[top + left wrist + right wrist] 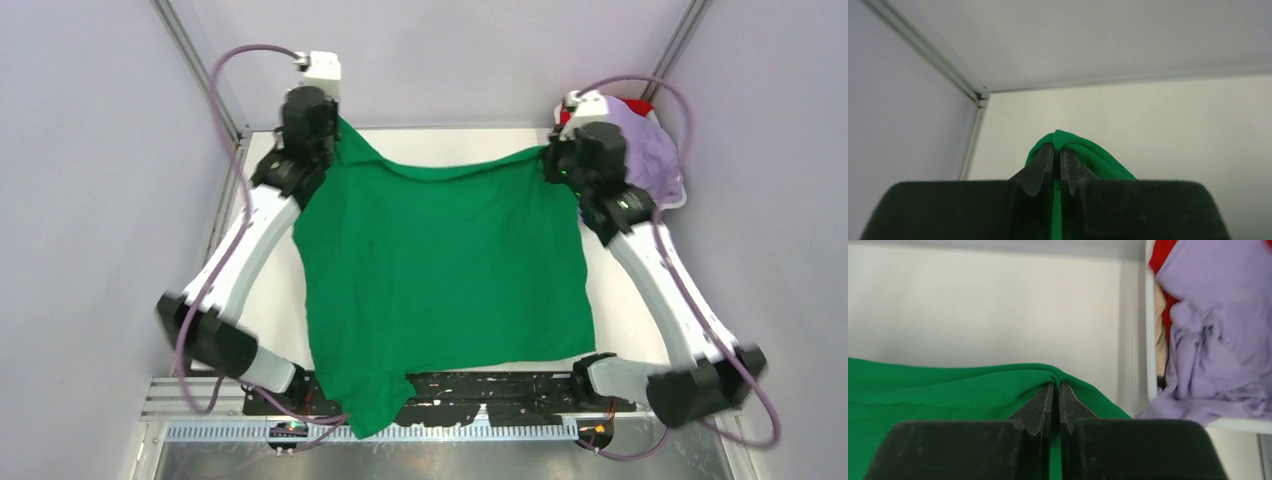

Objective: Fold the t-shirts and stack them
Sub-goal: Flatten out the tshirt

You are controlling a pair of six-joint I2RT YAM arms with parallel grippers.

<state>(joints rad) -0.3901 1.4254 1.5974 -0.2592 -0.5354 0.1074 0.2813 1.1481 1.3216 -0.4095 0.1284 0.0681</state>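
The green t-shirt is spread over the table, its near-left corner drooping past the front edge. At its 2 far corners, the left gripper and right gripper each pinch its cloth. Beyond its far-right corner, the lavender t-shirt lies on the red t-shirt in a white tray.

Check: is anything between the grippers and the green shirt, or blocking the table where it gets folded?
Nothing visible. The left gripper and right gripper pinch the green t-shirt; the lavender t-shirt lies aside at far right.
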